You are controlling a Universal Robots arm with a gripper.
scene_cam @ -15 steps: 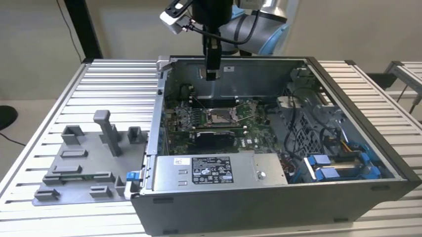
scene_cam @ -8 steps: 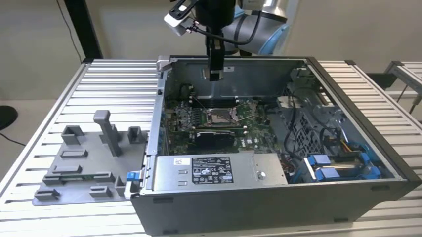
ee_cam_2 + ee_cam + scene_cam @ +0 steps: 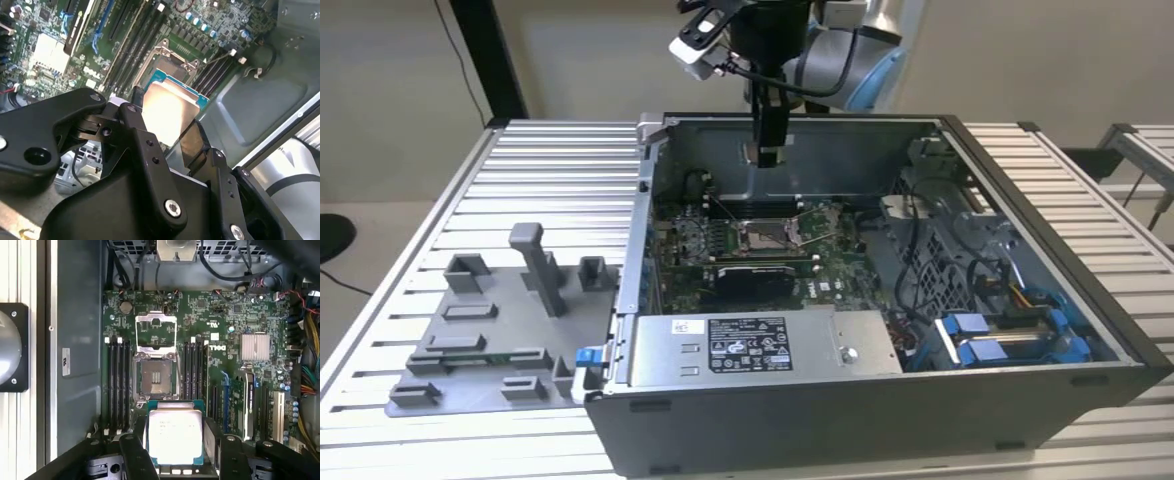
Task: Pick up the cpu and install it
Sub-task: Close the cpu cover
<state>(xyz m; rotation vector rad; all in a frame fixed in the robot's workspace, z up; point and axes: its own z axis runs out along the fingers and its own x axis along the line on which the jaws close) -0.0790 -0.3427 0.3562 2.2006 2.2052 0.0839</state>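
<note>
My gripper (image 3: pixel 769 155) hangs above the open computer case (image 3: pixel 1067 370), over the rear part of the green motherboard (image 3: pixel 834 255). It is shut on the cpu (image 3: pixel 175 432), a flat square chip with a pale silver top, held by two opposite edges between the black fingers (image 3: pixel 134 452). In the second wrist view the cpu (image 3: pixel 167 107) sits between the fingers (image 3: pixel 131 117), tilted over the board. The socket (image 3: pixel 156 377) lies open below and ahead of the chip, its metal load plate (image 3: pixel 156 325) flipped back. The same socket (image 3: pixel 765 236) sits mid-board in the exterior view.
Memory slots (image 3: pixel 117 385) flank the socket on both sides. A silver heatsink (image 3: pixel 255 347) and expansion slots lie farther along the board. A power supply (image 3: pixel 747 345) and blue drive bays (image 3: pixel 1001 335) fill the case front. Grey fixture blocks (image 3: pixel 494 320) stand on the slatted table at the exterior view's left.
</note>
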